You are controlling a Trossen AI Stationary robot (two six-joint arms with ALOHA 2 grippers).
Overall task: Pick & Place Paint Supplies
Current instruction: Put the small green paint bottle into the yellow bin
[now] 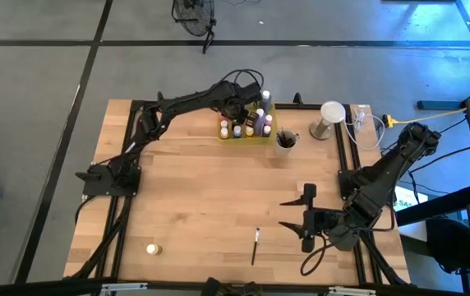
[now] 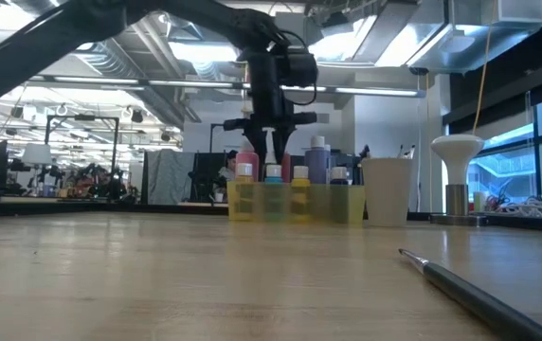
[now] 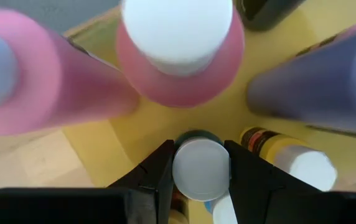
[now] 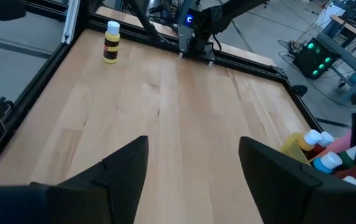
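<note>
The see-through yellow tray (image 1: 255, 133) of small paint bottles (image 1: 224, 128) sits beside the pale cup (image 1: 285, 142); the thin dark paintbrush (image 1: 255, 245) lies well apart.

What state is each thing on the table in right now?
left gripper: shut on small white-capped bottle in yellow tray
right gripper: open, empty
paintbrush: lying flat on table
yellow bottle: upright, alone
cup: upright beside tray

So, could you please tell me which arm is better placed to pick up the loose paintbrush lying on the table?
The right arm, most likely. Its right gripper hovers open just beside the paintbrush at the near edge, while the left gripper is busy at the far yellow tray, jaws closed around a small white-capped bottle.
</note>
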